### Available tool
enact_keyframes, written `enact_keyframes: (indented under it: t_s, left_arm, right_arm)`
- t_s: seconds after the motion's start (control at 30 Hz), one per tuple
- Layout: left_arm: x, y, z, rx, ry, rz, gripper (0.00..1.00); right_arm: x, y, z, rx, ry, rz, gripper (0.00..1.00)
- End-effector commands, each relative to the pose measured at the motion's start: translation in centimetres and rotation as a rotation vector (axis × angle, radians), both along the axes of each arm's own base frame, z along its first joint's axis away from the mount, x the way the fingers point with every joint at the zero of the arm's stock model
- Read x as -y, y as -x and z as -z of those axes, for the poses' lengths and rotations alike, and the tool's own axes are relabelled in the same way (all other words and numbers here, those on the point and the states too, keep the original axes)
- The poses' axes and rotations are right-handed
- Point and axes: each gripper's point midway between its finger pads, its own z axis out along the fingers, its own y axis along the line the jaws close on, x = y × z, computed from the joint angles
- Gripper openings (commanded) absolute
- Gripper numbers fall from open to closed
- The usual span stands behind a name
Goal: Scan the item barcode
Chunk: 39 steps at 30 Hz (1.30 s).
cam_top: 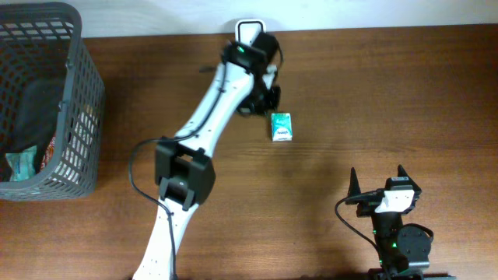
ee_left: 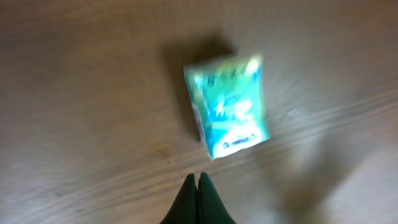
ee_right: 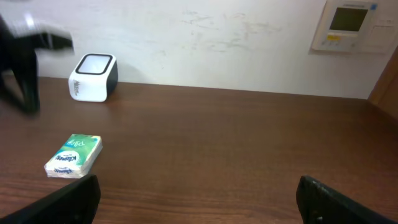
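Brown wooden table [cam_top: 373,93], viewed from the robot's side toward the wall. Nearest, the right gripper [cam_top: 377,176] sits low with its jaws spread wide and nothing between them, apparently parked clear of the work. At mid-table the tissue pack [cam_top: 282,126] lies flat and free, printed face up, touched by neither arm. Just beyond it hangs the left gripper [ee_left: 198,182], fingers pressed together on nothing; a pickup would first require opening them. Farthest, against the wall, stands the white scanner [ee_right: 93,77], presumably where the pack must be presented. No barcode can be made out on the pack. The left wrist view is blurred, and the mesh basket [cam_top: 47,101] is cut off at the overhead view's edge, its contents unclear.
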Motion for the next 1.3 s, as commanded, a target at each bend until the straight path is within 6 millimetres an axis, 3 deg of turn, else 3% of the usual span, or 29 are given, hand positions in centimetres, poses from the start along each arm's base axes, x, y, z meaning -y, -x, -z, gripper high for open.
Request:
enact_keyframes:
  t_s: [0.0,0.03,0.07,0.1,0.17,0.2,0.23,0.3,0.33,0.4,0.43,0.53,0.57,0.6,0.67,0.77,0.87,1.03,1.13,1.2,1.27]
  left_arm:
    - [-4.3,-4.1,-8.6,0.196,0.096,-0.098,0.1]
    - [-5.7,-4.7,-10.5,0.24,0.112,-0.125,0.13]
    - [-8.8,-5.6,-14.4,0.337,0.142,-0.185,0.26]
    - [-13.0,-6.3,-18.4,0.438,0.163,-0.263,0.65]
    - [-18.2,-6.6,-21.9,0.527,0.165,-0.359,0.72]
    - [-22.7,-6.2,-24.6,0.597,0.158,-0.44,0.74]
    - [-25.2,-5.8,-26.1,0.637,0.151,-0.487,0.75]
    - [-31.4,-4.2,-29.8,0.745,0.116,-0.592,0.74]
    - [-34.5,-3.3,-31.7,0.819,0.074,-0.611,0.79]
    - [-39.6,-2.1,-33.8,0.912,-0.034,-0.688,0.91]
    - [-44.2,-0.7,-33.9,0.923,-0.163,-0.809,0.93]
    - [-51.0,2.6,-31.0,0.797,-0.391,-0.995,0.91]
    - [-52.2,3.3,-29.7,0.739,-0.423,-1.02,0.89]
    - [-53.2,3.7,-27.6,0.658,-0.435,-1.035,0.78]
    - [-54.2,4.1,-23.6,0.513,-0.452,-0.996,0.73]
    - [-54.2,3.7,-17.8,0.336,-0.451,-0.912,0.73]
    - [-52.7,2.2,-12.4,0.247,-0.364,-0.703,0.77]
    - [-52.2,3.1,-4.3,0.093,-0.347,-0.603,0.78]
    - [-51.4,4.2,-0.5,0.016,-0.32,-0.588,0.75]
    - [-49.3,4.1,1.3,0.015,-0.211,-0.502,0.75]
    - [-48.9,4.2,2.0,0.008,-0.196,-0.49,0.76]
  right_arm:
    - [0.2,0.0,0.3,-0.004,0.006,0.011,0.99]
    - [0.2,0.0,0.3,-0.004,0.006,0.011,0.99]
    - [0.2,0.0,0.3,-0.004,0.006,0.011,0.99]
    - [0.2,0.0,0.3,-0.004,0.006,0.011,0.99]
    - [0.2,0.0,0.3,-0.004,0.006,0.011,0.99]
    - [0.2,0.0,0.3,-0.004,0.006,0.011,0.99]
    - [0.2,0.0,0.3,-0.004,0.006,0.011,0.99]
    - [0.2,0.0,0.3,-0.004,0.006,0.01,0.99]
    - [0.2,0.0,0.3,-0.004,0.006,0.011,0.99]
    - [0.2,0.0,0.3,-0.004,0.006,0.01,0.99]
    - [0.2,0.0,0.3,-0.004,0.006,0.011,0.99]
    - [0.2,0.0,0.3,-0.004,0.006,0.011,0.99]
    - [0.2,0.0,0.3,-0.004,0.006,0.01,0.99]
    - [0.2,0.0,0.3,-0.004,0.006,0.011,0.99]
    - [0.2,0.0,0.3,-0.004,0.006,0.011,0.99]
    - [0.2,0.0,0.3,-0.004,0.006,0.01,0.99]
    - [0.2,0.0,0.3,-0.004,0.006,0.011,0.99]
    - [0.2,0.0,0.3,-0.004,0.006,0.011,0.99]
    - [0.2,0.0,0.3,-0.004,0.006,0.011,0.99]
    - [0.2,0.0,0.3,-0.004,0.006,0.011,0.99]
    - [0.2,0.0,0.3,-0.004,0.006,0.01,0.99]
